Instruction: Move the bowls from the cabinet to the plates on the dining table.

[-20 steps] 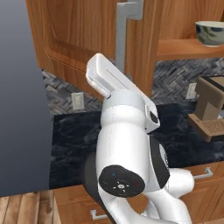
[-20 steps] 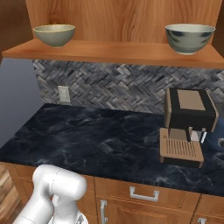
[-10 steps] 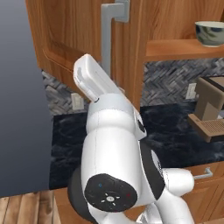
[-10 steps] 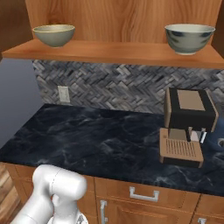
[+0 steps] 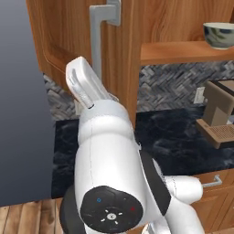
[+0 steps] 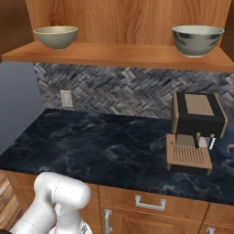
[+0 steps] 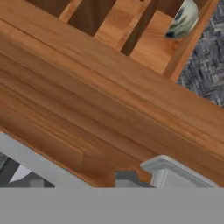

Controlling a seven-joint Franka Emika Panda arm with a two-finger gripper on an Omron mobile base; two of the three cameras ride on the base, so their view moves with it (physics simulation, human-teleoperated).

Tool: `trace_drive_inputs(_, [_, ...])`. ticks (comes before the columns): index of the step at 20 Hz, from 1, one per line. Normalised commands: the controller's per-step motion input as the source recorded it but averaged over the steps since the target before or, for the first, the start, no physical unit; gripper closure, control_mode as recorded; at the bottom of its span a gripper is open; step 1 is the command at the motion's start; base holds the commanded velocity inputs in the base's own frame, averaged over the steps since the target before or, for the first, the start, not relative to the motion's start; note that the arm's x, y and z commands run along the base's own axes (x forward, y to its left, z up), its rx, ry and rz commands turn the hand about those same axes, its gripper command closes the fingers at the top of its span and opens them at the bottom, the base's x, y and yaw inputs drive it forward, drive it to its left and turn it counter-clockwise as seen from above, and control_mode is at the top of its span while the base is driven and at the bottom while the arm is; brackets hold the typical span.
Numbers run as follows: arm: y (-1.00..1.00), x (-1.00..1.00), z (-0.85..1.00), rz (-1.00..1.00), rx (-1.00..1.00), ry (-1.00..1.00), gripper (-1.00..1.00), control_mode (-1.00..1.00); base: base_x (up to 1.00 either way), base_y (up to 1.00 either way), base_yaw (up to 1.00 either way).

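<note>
Two bowls stand on the cabinet shelf (image 6: 119, 55): a yellowish-tan bowl (image 6: 56, 36) at the left and a grey-white, blue-green mottled bowl (image 6: 197, 39) at the right. The mottled bowl (image 5: 220, 34) also appears in the left base view and, as the bowl (image 7: 183, 19), past the door's edge in the hand view. The cabinet door (image 5: 68, 41) stands swung open, its grey bar handle (image 5: 96, 41) upright. In the hand view my gripper (image 7: 82, 181) sits tight against the door, and the handle bar (image 7: 43, 164) runs between its fingertips. The plates and dining table are out of view.
A brown and black coffee machine (image 6: 194, 132) stands on the black marble wall counter (image 6: 91, 146) at the right. A wall outlet (image 6: 66, 98) sits in the herringbone backsplash. Drawer fronts with small handles (image 6: 147, 203) line the counter's front. My white arm (image 5: 109, 160) fills the foreground.
In the left base view the cabinet door and its handle have swung further left, and my arm has moved left with them. Bowls and coffee machine have stayed in place.
</note>
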Motion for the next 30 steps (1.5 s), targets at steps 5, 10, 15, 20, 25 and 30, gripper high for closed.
trace_drive_inputs(5, [0.35, -0.6, -0.76, 0.11, 0.22, 0.02, 1.0, -1.0, 0.0, 0.0, 0.0])
trace_drive_inputs(10, [0.46, -0.64, -0.88, 0.12, 0.21, 0.02, 1.0, -1.0, 0.0, 0.0, 0.0])
trace_drive_inputs(15, [0.67, -0.51, -0.93, 0.09, 0.23, 0.05, 1.0, -1.0, 0.0, 0.0, 0.0])
trace_drive_inputs(20, [0.69, -0.74, -0.82, 0.08, 0.22, 0.01, 1.0, -1.0, 0.0, 0.0, 0.0])
trace_drive_inputs(25, [0.67, -0.81, -0.88, 0.1, 0.2, 0.0, 1.0, -1.0, 0.0, 0.0, 0.0])
trace_drive_inputs(30, [0.74, -0.9, -0.89, 0.11, 0.2, 0.0, 1.0, -1.0, 0.0, 0.0, 0.0])
